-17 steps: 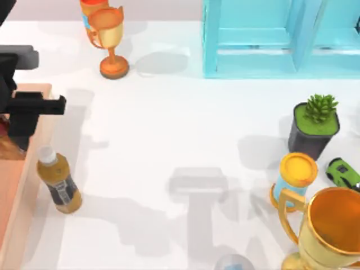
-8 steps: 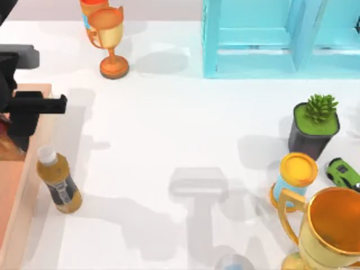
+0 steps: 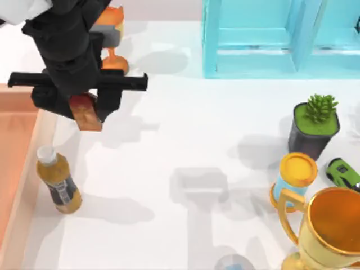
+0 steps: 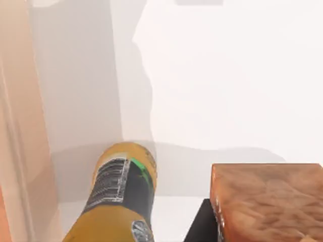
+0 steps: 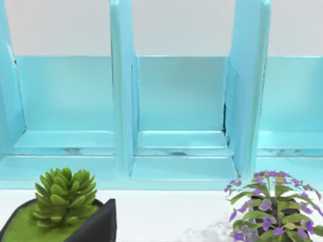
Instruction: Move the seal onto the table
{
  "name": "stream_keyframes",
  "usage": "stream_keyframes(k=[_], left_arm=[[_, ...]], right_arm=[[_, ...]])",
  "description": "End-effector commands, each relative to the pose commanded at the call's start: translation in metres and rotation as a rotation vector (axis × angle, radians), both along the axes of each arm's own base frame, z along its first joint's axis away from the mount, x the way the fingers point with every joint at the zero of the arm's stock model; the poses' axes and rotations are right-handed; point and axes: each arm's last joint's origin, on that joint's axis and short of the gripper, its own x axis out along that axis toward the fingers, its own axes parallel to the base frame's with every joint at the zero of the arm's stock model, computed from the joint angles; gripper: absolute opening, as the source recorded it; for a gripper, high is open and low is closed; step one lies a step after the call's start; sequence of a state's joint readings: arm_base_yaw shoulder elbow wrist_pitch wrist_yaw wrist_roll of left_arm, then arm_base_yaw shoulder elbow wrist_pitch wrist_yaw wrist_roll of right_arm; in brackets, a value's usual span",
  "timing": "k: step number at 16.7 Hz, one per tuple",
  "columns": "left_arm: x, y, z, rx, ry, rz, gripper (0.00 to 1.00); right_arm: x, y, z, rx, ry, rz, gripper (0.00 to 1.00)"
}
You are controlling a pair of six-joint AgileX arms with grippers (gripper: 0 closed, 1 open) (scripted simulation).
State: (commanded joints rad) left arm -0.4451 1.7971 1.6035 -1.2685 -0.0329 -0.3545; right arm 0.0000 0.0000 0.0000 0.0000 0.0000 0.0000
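Observation:
The seal (image 3: 85,112), a small block dark red on top and orange-brown below, hangs in my left gripper (image 3: 84,106), which is shut on it. It is held in the air over the white table (image 3: 185,135), just right of the wooden tray's rim and behind the amber bottle. In the left wrist view the seal's mottled orange-brown end (image 4: 267,199) sits close to the camera, beside the bottle (image 4: 121,201), with the white table (image 4: 227,75) below.
A light-brown tray (image 3: 17,169) lies at the left edge. The amber white-capped bottle (image 3: 58,181) stands beside it. An orange trophy (image 3: 112,56) is behind my left arm. A turquoise shelf (image 3: 281,36), potted plant (image 3: 315,126), can (image 3: 295,174), gold trophy (image 3: 326,230) and green car (image 3: 344,173) crowd the right.
My left arm has risen and swung right from over the tray, carrying the seal out past the tray's rim to above the table. The bottle and other objects stayed put.

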Motion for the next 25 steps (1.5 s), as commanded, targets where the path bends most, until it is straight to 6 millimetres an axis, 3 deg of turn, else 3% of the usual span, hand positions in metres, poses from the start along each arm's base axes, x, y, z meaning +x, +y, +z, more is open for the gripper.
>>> stream_keyframes(k=[4,7,12,21,25], left_arm=[[0.018,-0.057,-0.067,0.004,0.061,0.039,0.0],[0.016,-0.072,-0.098,0.011,0.108,0.061,0.0],[0.017,-0.071,-0.1,0.012,0.111,0.064,0.0],[0.016,-0.073,-0.142,0.01,0.109,0.062,0.0],[0.016,-0.073,-0.144,0.011,0.111,0.062,0.0]], right_arm=[[0.0,0.0,0.0,0.0,0.0,0.0,1.0],[0.0,0.0,0.0,0.0,0.0,0.0,1.0],[0.0,0.0,0.0,0.0,0.0,0.0,1.0],[0.0,0.0,0.0,0.0,0.0,0.0,1.0],[0.0,0.0,0.0,0.0,0.0,0.0,1.0]])
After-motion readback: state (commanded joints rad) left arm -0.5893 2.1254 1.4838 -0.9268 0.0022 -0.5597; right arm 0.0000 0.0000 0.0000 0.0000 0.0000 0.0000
